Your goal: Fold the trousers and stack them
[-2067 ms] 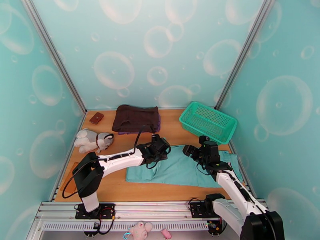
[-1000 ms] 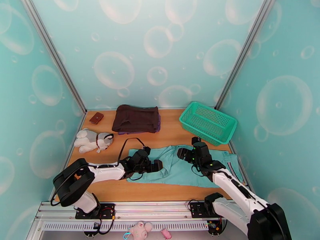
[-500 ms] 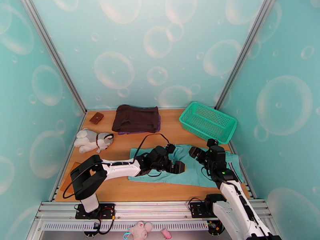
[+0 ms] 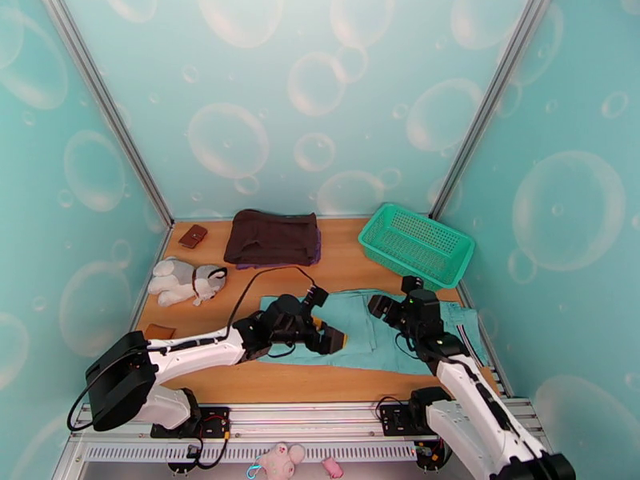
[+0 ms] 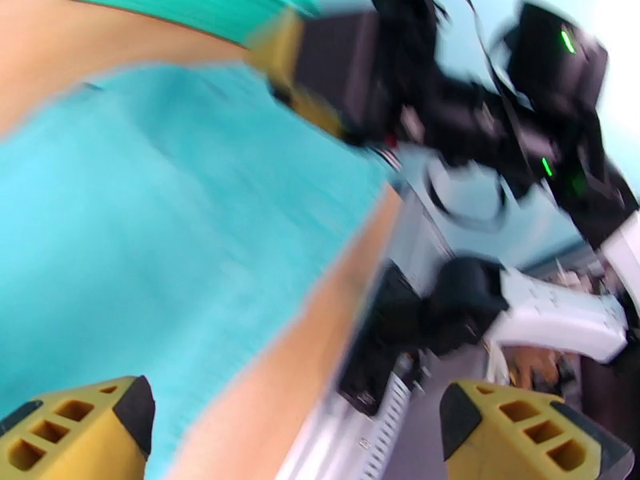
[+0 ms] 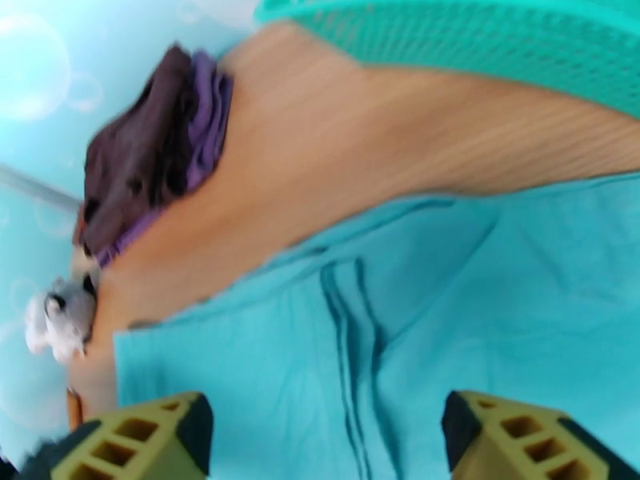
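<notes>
The light teal trousers (image 4: 400, 342) lie flat along the near right part of the wooden table (image 4: 344, 270), with a striped waistband at their right end. Over their left half my left gripper (image 4: 325, 318) hovers open, with nothing between its fingers. In the left wrist view the left gripper (image 5: 300, 442) shows wide-apart yellow fingertips above the trousers (image 5: 160, 234). My right gripper (image 4: 394, 298) is open above the trousers' far edge, near the middle. In the right wrist view the right gripper (image 6: 328, 442) is spread wide over the trousers (image 6: 448, 314) and their dark seam lines.
A dark brown folded garment (image 4: 272, 236) lies on a purple one at the back. A green mesh basket (image 4: 416, 242) stands at the back right. A plush toy (image 4: 188, 280), a brown wallet (image 4: 193, 235) and a small brown item (image 4: 160, 331) sit on the left.
My left gripper has drawn back to the left over the trousers. The right gripper has shifted slightly left and toward the back. Both stay open.
</notes>
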Controlling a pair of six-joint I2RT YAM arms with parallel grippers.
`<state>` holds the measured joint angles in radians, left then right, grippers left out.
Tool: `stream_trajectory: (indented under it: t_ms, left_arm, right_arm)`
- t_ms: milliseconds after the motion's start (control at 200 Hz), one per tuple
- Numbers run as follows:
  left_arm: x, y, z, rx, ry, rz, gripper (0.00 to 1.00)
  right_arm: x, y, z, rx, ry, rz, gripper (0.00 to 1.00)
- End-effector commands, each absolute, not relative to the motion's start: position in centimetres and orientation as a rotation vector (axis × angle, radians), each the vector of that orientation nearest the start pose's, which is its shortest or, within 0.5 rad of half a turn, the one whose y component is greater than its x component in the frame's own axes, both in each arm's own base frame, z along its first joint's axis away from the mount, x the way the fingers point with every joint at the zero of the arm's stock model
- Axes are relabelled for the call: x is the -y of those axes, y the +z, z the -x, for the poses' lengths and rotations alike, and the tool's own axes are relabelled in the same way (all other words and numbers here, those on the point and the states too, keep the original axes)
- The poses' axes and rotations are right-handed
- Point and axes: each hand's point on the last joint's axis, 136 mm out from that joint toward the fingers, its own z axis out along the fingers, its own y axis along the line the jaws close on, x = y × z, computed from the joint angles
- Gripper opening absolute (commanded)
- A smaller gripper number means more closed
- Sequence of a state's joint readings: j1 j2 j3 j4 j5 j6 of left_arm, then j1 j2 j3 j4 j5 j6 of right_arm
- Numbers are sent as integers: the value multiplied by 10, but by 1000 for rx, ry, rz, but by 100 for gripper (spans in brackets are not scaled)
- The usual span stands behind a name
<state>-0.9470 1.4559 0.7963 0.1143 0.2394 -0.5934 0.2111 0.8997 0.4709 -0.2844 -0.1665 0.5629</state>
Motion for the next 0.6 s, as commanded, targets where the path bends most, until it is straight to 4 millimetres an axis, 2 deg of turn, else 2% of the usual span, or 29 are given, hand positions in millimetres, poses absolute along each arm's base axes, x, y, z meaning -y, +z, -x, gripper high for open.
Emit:
stream_trajectory:
  t_ms: [0, 80, 165, 310, 410, 540, 595]
  left_arm:
    - [288, 89, -255, -2508, -617, -283, 99]
    - [254, 73, -256, -2565, -469, -223, 99]
    - [236, 71, -249, -2570, -459, -190, 99]
    - [219, 67, -240, -2562, -506, -161, 100]
    - [211, 63, -240, -2565, -503, -139, 99]
    - [203, 67, -243, -2549, -486, -108, 99]
    - [199, 70, -245, -2534, -475, -89, 99]
  right_arm:
    - [-111, 106, -284, -2381, 521, -250, 77]
    - [-109, 87, -285, -2444, 443, -300, 73]
    - [-97, 79, -285, -2460, 328, -349, 71]
    - [-90, 80, -282, -2443, 251, -352, 71]
    - [-90, 70, -279, -2485, 222, -339, 70]
    - [-106, 51, -276, -2554, 289, -300, 59]
    - [-112, 46, -274, -2570, 293, -289, 58]
